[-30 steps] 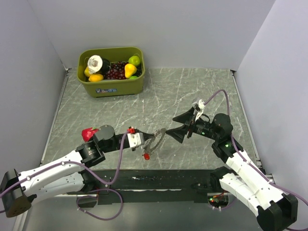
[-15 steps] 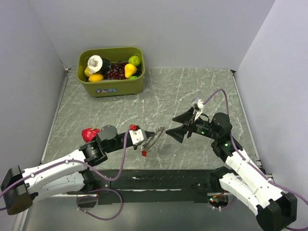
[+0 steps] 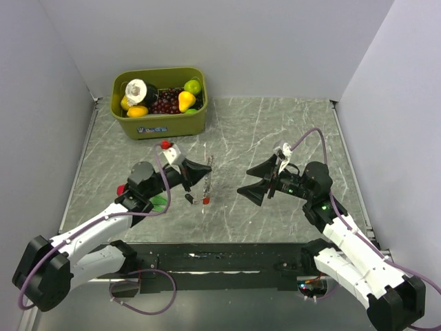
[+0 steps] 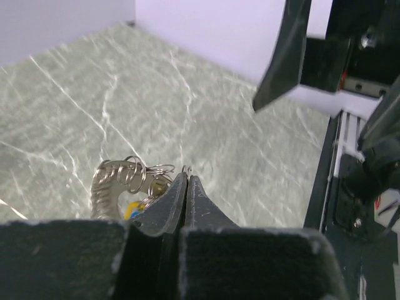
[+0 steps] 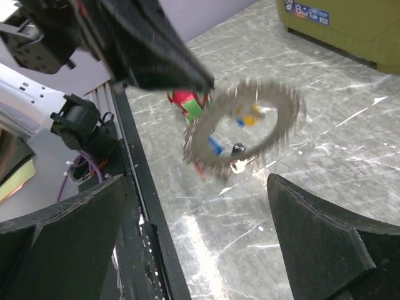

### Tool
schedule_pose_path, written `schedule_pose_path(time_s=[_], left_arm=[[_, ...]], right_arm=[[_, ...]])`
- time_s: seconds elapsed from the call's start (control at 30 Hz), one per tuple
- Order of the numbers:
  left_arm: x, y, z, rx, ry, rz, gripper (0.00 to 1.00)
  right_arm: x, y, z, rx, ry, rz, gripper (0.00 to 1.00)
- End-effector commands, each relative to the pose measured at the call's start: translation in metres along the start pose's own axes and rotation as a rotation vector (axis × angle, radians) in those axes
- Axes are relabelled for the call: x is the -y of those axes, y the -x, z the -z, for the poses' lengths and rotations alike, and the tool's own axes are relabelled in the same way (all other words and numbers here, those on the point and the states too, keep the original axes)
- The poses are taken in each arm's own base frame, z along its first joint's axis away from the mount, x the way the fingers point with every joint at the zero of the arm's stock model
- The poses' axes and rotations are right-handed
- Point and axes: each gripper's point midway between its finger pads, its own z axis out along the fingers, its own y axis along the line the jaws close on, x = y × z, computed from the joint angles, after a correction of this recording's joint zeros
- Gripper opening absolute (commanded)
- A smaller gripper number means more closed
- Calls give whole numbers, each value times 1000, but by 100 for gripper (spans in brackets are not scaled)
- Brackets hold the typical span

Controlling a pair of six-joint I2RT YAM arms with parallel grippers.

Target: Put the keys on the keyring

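The keyring (image 3: 209,176), a grey toothed loop, hangs edge-on above the table from my left gripper (image 3: 207,167), which is shut on its upper part. Keys (image 3: 204,201) dangle at its low end. In the left wrist view the jaws (image 4: 186,179) are pressed together on a thin wire, with the keyring (image 4: 112,187) and its small rings to their left. The right wrist view shows the blurred keyring (image 5: 282,103) carrying blue (image 5: 214,145) and yellow (image 5: 250,116) keys. My right gripper (image 3: 249,183) stands open just right of the ring, holding nothing.
A green bin (image 3: 160,125) of toy fruit stands at the back left. A red and green object (image 3: 122,189) lies on the table beside my left arm. The black base rail (image 3: 220,258) runs along the near edge. Grey walls close in both sides.
My left arm has swung back and to the left, carrying the keyring away from the right gripper; the ring now hangs edge-on. The right arm has barely moved.
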Motion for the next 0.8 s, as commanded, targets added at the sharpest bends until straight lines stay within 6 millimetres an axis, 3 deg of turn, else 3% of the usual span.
schedule_pose_path(time_s=[0.0,0.33,0.63,0.77], left_arm=[[8,56,8,211,-90,18,1],[-21,64,19,204,23,7,1],[-55,97,57,234,258,-4,1],[-61,115,77,243,352,-12,1]], right_arm=[[-5,4,2,12,31,32,100],[8,-14,-5,-45,11,3,100],[31,-46,-27,-165,-34,-72,100],[36,-59,-45,-229,-42,-72,100]])
